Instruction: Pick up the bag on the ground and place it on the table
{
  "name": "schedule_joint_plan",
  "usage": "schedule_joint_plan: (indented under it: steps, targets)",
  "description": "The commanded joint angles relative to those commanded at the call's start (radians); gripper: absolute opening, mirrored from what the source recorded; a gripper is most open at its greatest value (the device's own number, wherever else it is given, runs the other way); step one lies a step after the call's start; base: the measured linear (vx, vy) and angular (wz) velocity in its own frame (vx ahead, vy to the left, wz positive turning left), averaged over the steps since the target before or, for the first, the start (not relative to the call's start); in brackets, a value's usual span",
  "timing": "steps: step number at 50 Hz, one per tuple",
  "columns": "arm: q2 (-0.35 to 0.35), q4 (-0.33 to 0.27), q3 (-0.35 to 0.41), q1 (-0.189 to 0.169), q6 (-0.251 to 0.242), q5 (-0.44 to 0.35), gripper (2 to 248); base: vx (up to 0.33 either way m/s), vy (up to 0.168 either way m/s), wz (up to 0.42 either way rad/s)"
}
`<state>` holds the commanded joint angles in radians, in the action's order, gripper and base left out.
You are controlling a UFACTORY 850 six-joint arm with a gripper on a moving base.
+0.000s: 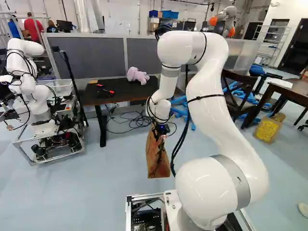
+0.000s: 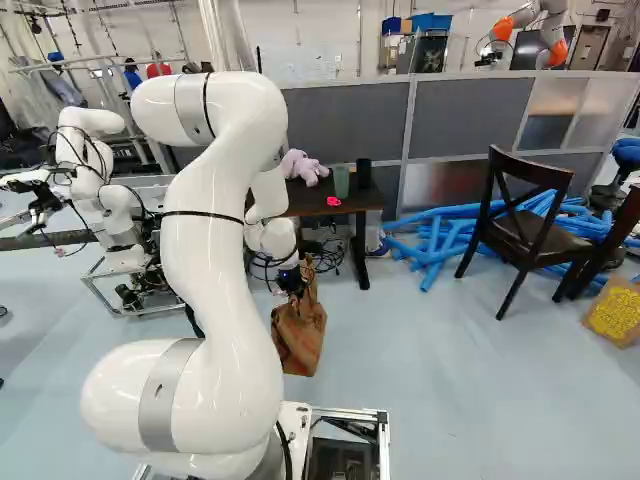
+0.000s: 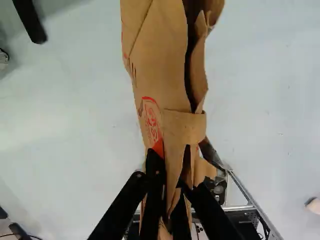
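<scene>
On the workshop floor ahead of my base, with twelve o'clock straight ahead, a brown paper bag hangs from my gripper at about twelve o'clock, nearer me than the table. In the wrist view, the gripper is clamped on the bag, its two fingers pressing a narrow, creased stretch of paper from both sides. The rest of the bag reaches out past the fingertips, rumpled, partly open along a side fold and marked with a red print. I cannot tell whether its lowest edge touches the floor. My arm arches up and over, then drops toward the bag.

The black-topped table stands beyond the bag, between eleven and twelve o'clock, bearing a purple plush toy, a green cup and a black cup just beside it. Loose cables tangle below. Grey partitions line the far side. At ten o'clock, another robot stands on its metal-framed base. At one o'clock, blue tubes lie piled on the floor near a dark wooden chair; at two, a box holds small yellow items.
</scene>
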<state>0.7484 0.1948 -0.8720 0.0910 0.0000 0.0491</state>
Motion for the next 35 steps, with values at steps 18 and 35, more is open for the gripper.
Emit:
schedule_joint_plan:
  steps: [18,35]
  targets:
    - [-0.101,0.0,0.095,0.011,0.0,0.0,21,0.0,0.0,0.0]
    - [-0.19,0.0,0.158,0.015,0.0,0.003,21,0.0,0.0,0.0]
